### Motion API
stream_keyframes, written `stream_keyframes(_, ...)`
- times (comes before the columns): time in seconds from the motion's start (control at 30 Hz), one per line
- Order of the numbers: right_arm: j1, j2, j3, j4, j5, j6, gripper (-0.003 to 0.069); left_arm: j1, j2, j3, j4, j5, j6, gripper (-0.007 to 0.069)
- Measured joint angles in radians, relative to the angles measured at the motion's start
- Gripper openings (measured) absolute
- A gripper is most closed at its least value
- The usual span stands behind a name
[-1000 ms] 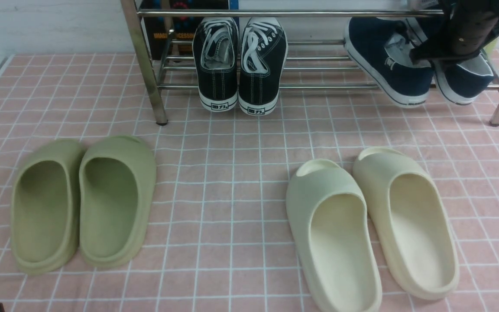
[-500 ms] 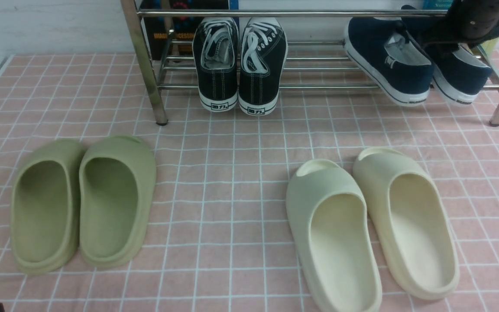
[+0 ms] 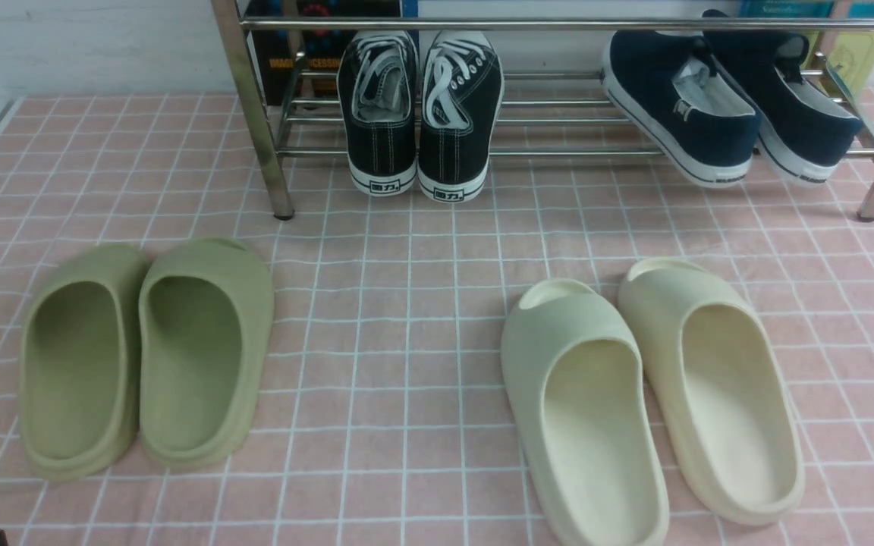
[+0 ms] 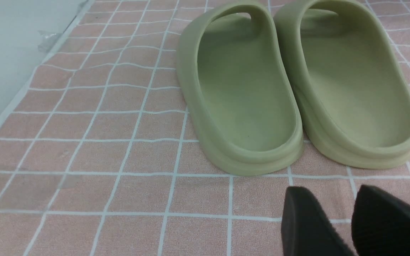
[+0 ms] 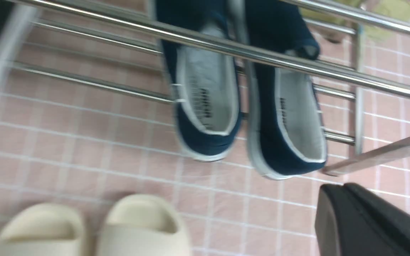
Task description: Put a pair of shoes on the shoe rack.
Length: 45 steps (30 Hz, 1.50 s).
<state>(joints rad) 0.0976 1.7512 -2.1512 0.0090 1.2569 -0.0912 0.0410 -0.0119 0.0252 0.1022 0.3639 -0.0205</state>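
The pair of navy slip-on shoes lies on the lower shelf of the chrome shoe rack (image 3: 255,114) at its right end, toes inward, heels over the front bar. One shoe (image 3: 680,114) is to the left of the other (image 3: 801,125). Both also show in the right wrist view (image 5: 205,106) (image 5: 287,124) behind a rack bar (image 5: 226,48). My right gripper (image 5: 340,188) is shut and empty, high in front of the shoes and out of the front view. My left gripper (image 4: 333,192) is slightly open and empty, low over the cloth in front of the green slides (image 4: 247,99).
Black lace-up sneakers (image 3: 422,114) stand on the rack's left part. Green slides (image 3: 149,349) lie front left and cream slides (image 3: 649,394) front right on the pink checked cloth (image 3: 407,303). The cloth's left edge meets a pale surface (image 4: 9,42).
The right arm has let go of the right navy shoe and drawn up out of the front view. Both navy shoes stay on the rack. The left arm has not moved.
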Motion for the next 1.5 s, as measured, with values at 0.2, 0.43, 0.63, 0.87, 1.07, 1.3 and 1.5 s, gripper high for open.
stream_keyframes(0.2,0.0,-0.293,0.274,0.177,0.005,-0.088,-0.0018,0.0,0.0,0.0,0.0,0.0,0.0,0.0237)
stream_keyframes(0.43,0.0,-0.638,0.655,0.221,-0.096,-0.104,-0.0015,0.0,0.0,0.0,0.001,0.0,0.0,0.0237)
stream_keyframes(0.63,0.0,-0.882,0.916,0.221,-0.185,-0.104,-0.0011,0.0,0.0,0.0,0.001,0.0,0.0,0.0237)
stream_keyframes(0.87,0.0,-1.045,1.022,0.276,-0.133,-0.084,-0.0008,0.0,0.0,0.0,0.002,0.0,0.0,0.0238)
stream_keyframes(1.07,0.0,-1.152,1.023,0.247,-0.071,-0.121,-0.0016,0.0,0.0,0.0,0.002,0.0,0.0,0.0238)
stream_keyframes(1.3,0.0,-1.264,1.139,0.234,-0.197,-0.147,-0.0019,0.0,0.0,0.0,0.002,0.0,0.0,0.0238)
stream_keyframes(1.5,-0.079,-1.419,1.538,0.182,-0.681,-0.132,-0.0019,0.0,0.0,0.0,0.003,0.0,0.0,0.0238)
